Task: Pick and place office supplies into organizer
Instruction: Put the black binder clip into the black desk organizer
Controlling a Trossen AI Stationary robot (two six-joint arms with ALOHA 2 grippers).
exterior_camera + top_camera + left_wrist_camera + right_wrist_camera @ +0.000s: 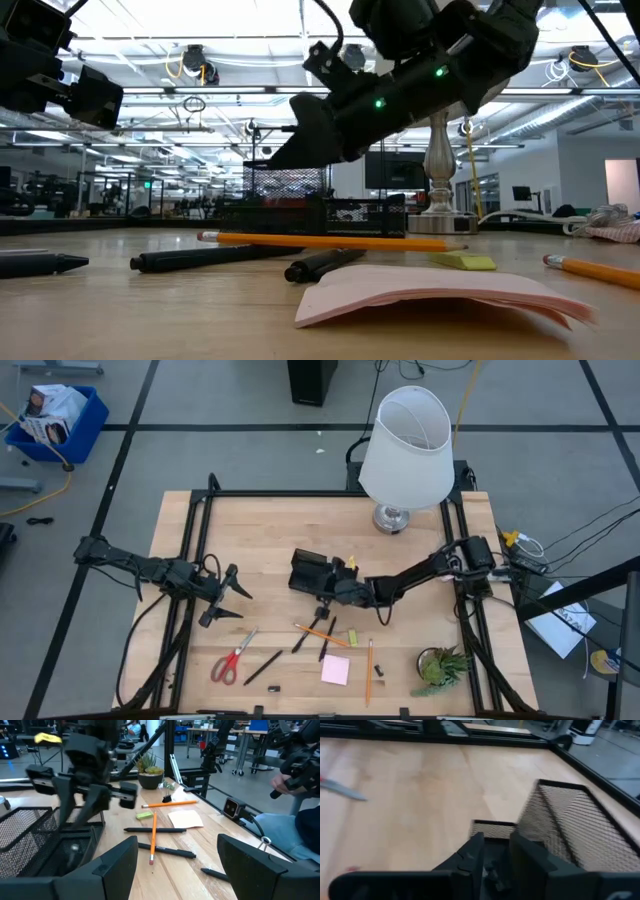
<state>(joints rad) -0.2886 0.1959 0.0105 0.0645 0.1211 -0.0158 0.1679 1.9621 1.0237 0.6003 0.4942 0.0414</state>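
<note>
While the left gripper [222, 598] waited wide open at the table's left, scissors [233, 658] and pens [263, 667] lay unplaced. Right gripper [333, 588] hovered over the organizer [308, 570], fingers narrowly parted; held contents indiscernible. Risk: a release off-compartment could drop an item onto the table.

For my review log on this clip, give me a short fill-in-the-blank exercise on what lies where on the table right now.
1. The right gripper hangs over the black mesh organizer tray, while the left gripper waits with its fingers ____.
2. The red-handled scissors lie near the table's front edge on the ____ arm's side.
3. The pink square sticky-note pad lies between a black pen and an orange ____.
4. The white-shaded lamp stands at the table's ____ edge.

Missing words: open; left; pencil; back
</note>
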